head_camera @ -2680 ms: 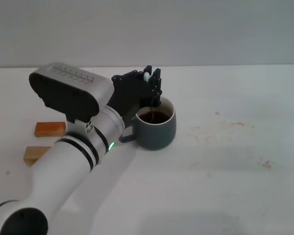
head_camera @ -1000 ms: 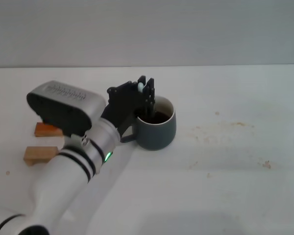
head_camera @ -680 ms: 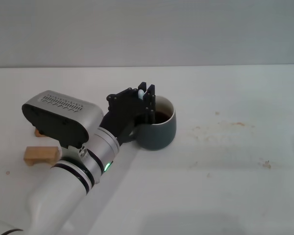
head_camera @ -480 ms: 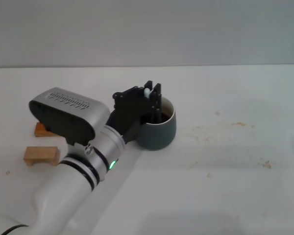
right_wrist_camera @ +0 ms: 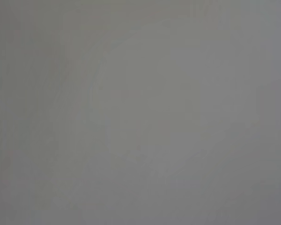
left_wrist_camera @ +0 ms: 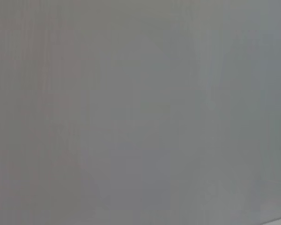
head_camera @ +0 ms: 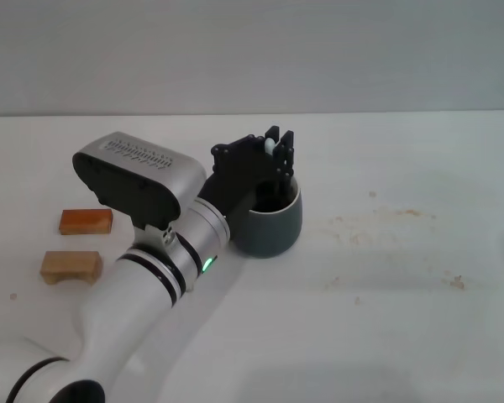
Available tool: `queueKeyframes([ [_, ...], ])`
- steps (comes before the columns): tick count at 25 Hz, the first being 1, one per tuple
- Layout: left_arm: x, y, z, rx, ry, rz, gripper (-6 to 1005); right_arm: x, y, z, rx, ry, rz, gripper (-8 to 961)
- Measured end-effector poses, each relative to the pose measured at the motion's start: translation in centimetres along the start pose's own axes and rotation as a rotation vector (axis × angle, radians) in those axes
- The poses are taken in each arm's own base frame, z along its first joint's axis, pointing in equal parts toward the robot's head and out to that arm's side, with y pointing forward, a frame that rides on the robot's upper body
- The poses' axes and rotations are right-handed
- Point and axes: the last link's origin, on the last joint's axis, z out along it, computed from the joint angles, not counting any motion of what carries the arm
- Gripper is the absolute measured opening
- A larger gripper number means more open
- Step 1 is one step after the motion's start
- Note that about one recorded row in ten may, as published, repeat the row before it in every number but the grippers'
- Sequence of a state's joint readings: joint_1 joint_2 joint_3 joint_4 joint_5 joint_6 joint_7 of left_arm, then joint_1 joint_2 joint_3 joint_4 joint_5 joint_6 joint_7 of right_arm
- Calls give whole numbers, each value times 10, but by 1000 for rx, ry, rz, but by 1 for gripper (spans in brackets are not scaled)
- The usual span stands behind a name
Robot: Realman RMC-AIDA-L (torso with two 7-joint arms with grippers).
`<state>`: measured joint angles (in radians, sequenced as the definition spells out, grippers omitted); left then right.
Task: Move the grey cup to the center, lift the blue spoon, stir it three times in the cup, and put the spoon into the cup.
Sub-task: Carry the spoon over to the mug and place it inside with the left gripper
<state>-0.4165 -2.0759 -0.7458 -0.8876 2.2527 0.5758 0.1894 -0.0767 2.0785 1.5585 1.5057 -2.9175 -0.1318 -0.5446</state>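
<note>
Left gripper (head_camera: 279, 159) over the grey cup (head_camera: 273, 222) mid-table, fingers pinched on the blue spoon (head_camera: 271, 147) handle, pale tip showing between them, rest of spoon hidden. Two wooden blocks (head_camera: 86, 221) at 9 o'clock of the cup, well apart. Right gripper not visible

The grey cup (head_camera: 273, 225) stood on the table (head_camera: 403, 294) near its middle. The left gripper (head_camera: 281, 159) hung directly over the cup's far rim, with the blue spoon (head_camera: 271, 147) between its fingers and reaching down into the cup. Left of the cup, well apart, lay two wooden blocks: one (head_camera: 86, 221) farther back, the other (head_camera: 70, 266) nearer the robot, just beside the first
</note>
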Motion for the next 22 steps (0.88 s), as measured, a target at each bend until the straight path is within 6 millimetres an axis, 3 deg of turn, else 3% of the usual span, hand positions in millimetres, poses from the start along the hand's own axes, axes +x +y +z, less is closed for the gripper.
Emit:
queueKeyframes([
  [7, -1, -16, 6, 30, 5, -2, 145, 0, 0, 0, 0, -1, 0, -1],
  [12, -8, -26, -3, 63, -6, -16, 146, -1, 1, 1, -3, -1, 0, -1],
  [18, -17, -22, -23, 75, -19, -50, 146, -2, 3, 2, -12, 0, 1, 0],
  [22, -15, -8, -37, 55, -1, -54, 146, -4, 5, 3, -18, -5, 1, 0],
])
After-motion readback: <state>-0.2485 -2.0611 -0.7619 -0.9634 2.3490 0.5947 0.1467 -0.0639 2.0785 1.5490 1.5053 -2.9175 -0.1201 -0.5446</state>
